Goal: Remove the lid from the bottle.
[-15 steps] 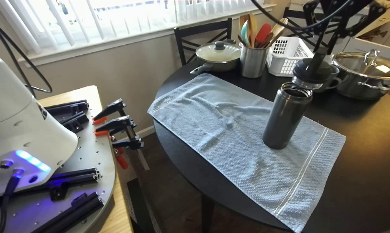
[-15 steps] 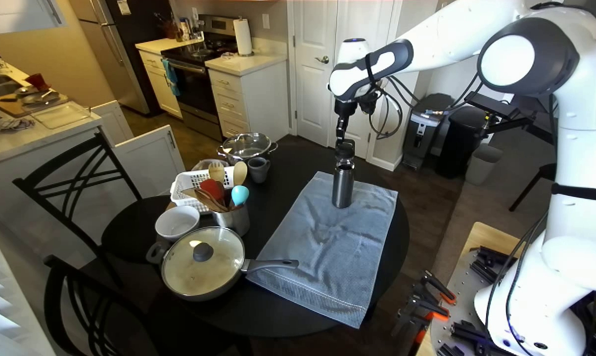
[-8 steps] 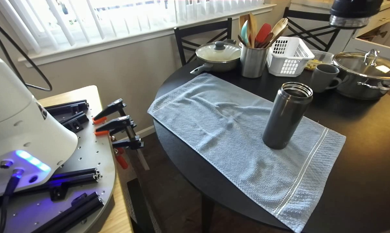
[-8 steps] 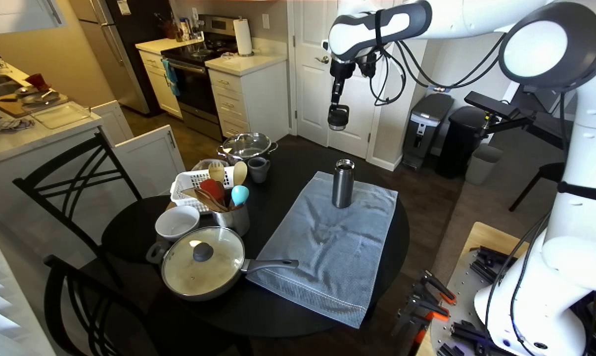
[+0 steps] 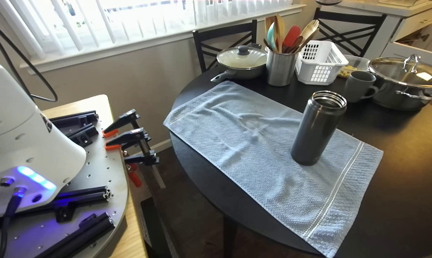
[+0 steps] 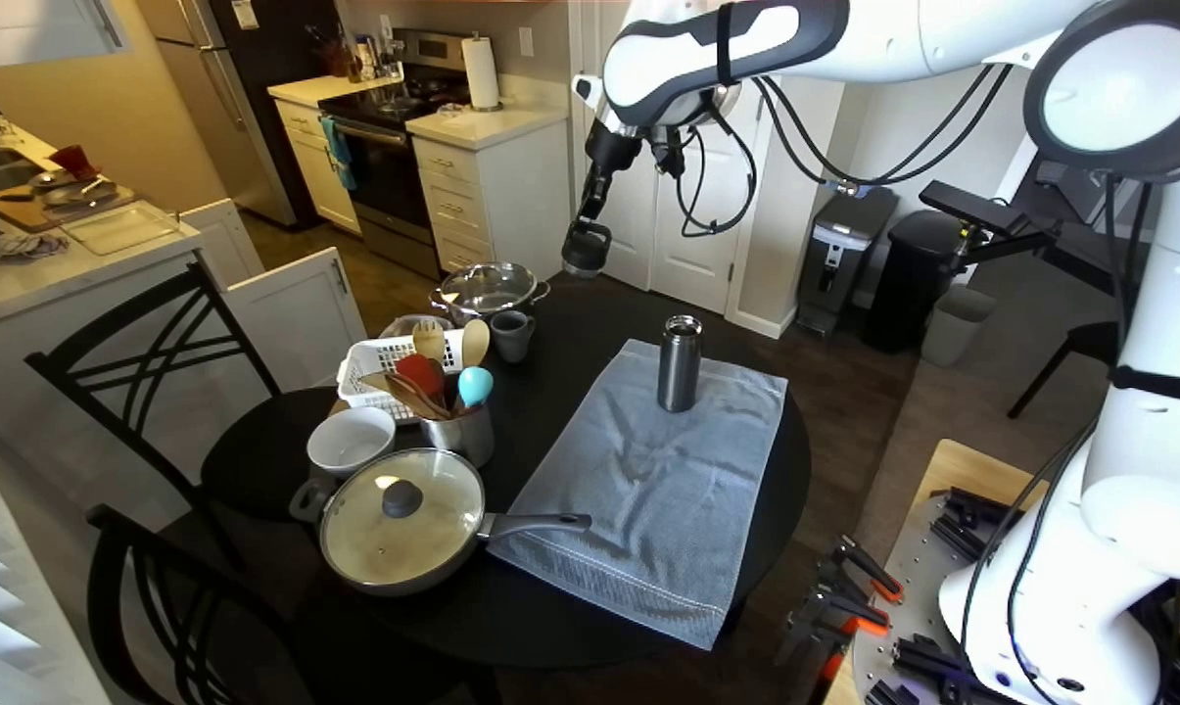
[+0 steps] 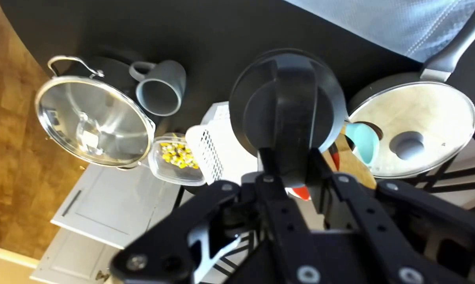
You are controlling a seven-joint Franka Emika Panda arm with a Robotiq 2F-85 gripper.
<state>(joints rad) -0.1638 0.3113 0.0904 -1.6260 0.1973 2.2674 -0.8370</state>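
The dark grey bottle point(image 5: 314, 130) stands upright and open on the blue-grey towel. Its threaded mouth faces up in an exterior view, and it also shows in an exterior view point(image 6: 681, 367). The black lid point(image 6: 586, 251) hangs in the air, apart from the bottle, on the pot and mug side. My gripper point(image 6: 592, 217) is shut on the lid's loop handle. In the wrist view the handle lies between the fingertips point(image 7: 291, 159), with the round lid point(image 7: 257, 106) beyond them. Only a sliver of the lid's bottom rim shows at the top edge of an exterior view point(image 5: 328, 1).
The towel point(image 5: 251, 143) lies on the black round table point(image 6: 570, 382). Nearby stand a grey mug point(image 6: 512, 337), a lidded steel pot point(image 6: 490, 292), a white basket point(image 6: 362, 377), a utensil cup point(image 6: 467, 436), a white bowl point(image 6: 352, 441) and a lidded pan point(image 6: 403, 529).
A second ago the lid was right at the bottle's mouth. The gripper has lifted it up, then carried it sideways toward the mug and pot, tilting the hand. The bottle has stayed in place.
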